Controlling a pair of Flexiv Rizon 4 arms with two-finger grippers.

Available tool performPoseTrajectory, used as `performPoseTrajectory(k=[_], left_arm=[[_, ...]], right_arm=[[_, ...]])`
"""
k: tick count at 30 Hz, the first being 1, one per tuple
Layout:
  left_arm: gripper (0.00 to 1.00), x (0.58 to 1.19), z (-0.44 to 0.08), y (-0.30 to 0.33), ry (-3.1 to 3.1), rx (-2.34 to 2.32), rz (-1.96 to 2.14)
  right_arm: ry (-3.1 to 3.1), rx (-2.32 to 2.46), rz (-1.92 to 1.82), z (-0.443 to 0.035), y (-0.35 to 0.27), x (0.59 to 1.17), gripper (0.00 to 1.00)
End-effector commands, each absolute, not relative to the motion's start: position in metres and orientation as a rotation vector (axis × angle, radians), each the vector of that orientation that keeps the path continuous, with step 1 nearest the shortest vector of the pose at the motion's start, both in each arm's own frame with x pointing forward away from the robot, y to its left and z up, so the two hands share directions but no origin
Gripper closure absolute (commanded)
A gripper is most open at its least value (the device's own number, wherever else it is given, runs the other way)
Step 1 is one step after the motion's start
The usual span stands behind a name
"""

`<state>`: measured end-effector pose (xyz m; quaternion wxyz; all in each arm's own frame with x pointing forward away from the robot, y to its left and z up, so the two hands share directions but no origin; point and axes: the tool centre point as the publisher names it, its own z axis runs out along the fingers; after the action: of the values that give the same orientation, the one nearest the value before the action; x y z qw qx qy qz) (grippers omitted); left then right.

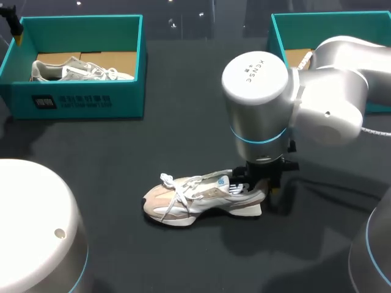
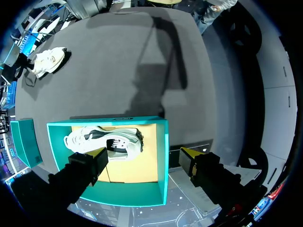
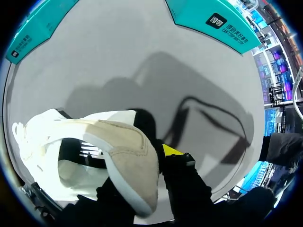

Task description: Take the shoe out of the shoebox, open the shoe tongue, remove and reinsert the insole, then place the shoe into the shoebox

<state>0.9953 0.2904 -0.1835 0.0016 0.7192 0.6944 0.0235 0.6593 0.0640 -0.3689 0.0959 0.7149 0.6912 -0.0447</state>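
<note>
A beige and white sneaker (image 1: 201, 198) lies on its sole on the dark table, toe pointing left, laces loose. My right gripper (image 1: 259, 183) comes straight down at its heel and is shut on the heel collar. In the right wrist view the sneaker (image 3: 118, 142) fills the space ahead, with one yellow fingertip (image 3: 173, 151) outside the heel and the other hidden by the shoe. My left gripper (image 2: 144, 156) hangs open high above the left teal shoebox (image 2: 161, 156), which holds a second white sneaker (image 2: 106, 142).
The left shoebox (image 1: 85, 97) stands at the back left with the second sneaker (image 1: 79, 70) inside. A second teal box (image 1: 287, 30) stands at the back right, partly behind my right arm. A cable's shadow (image 3: 208, 113) trails beside the right gripper.
</note>
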Motion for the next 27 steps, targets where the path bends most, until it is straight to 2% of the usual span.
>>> performPoseTrajectory(k=[1,23,24,27], left_arm=[[0.00,0.996,-0.183,0.291,2.179,2.259,0.075],[0.00,0.996,-0.183,0.291,2.179,2.259,0.075],[0.00,0.996,-0.183,0.291,2.179,2.259,0.075],[0.00,0.996,-0.183,0.291,2.179,2.259,0.075]], right_arm=[[2.062,2.116,-0.118,-0.378,0.064,0.660,1.00],[2.098,2.141,-0.079,-0.397,0.068,0.665,1.00],[2.098,2.144,-0.077,-0.397,0.069,0.665,0.88],[2.096,2.149,-0.074,-0.393,0.071,0.664,0.43]])
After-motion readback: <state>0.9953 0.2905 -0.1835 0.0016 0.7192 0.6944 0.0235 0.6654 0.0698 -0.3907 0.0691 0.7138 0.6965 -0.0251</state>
